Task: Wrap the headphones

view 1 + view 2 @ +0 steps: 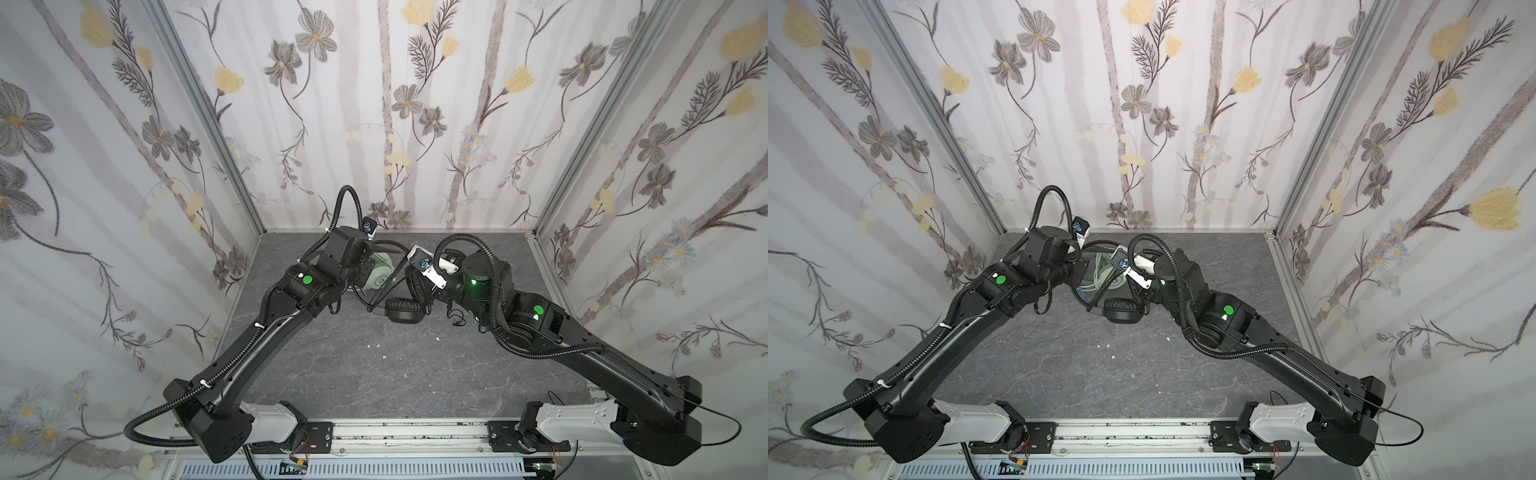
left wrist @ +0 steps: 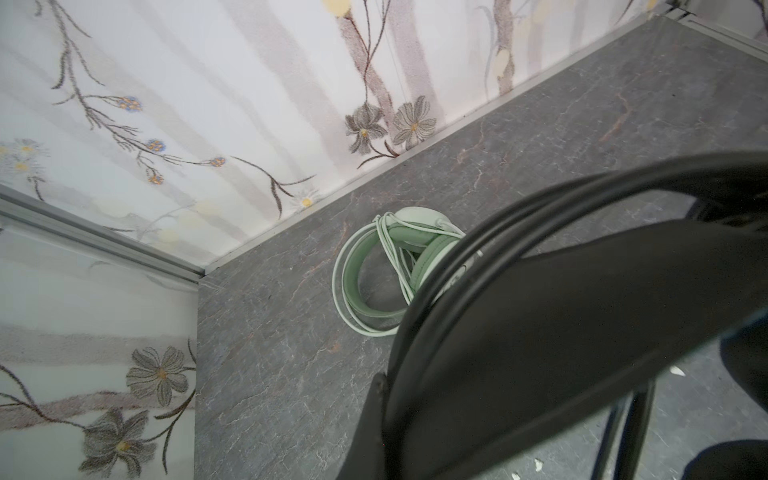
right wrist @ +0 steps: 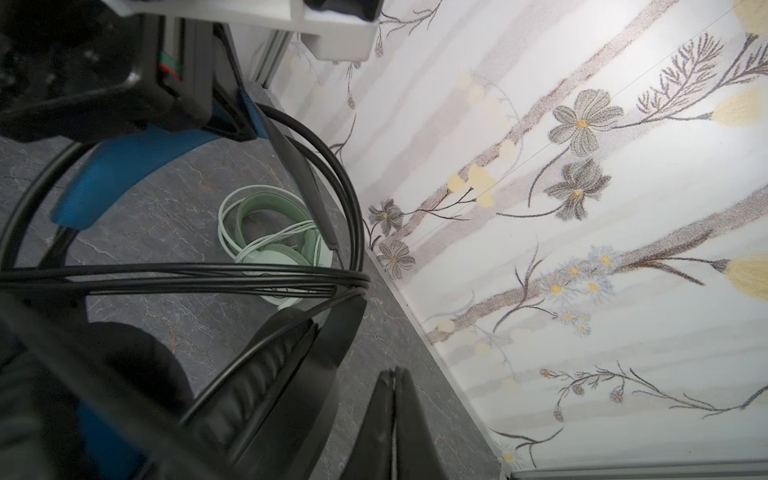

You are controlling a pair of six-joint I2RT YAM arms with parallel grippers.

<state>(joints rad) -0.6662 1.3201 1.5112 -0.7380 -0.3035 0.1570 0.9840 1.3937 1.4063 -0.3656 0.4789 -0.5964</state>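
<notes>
Lying on table [image 2: 270, 353], cable-wound mint headphones [image 2: 351, 278]

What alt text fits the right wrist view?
Close-up of a black headset with a blue inner band, thin black cable looped across it. Behind it a mint green headset, whitish cord wound around it, lies on the grey table by a floral wall. The right gripper has its jaws shut.

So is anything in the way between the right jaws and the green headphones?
Yes. In the right wrist view, the black headphones and loops of their black cable hang between the shut right jaws and the green headphones lying on the table beyond.
</notes>
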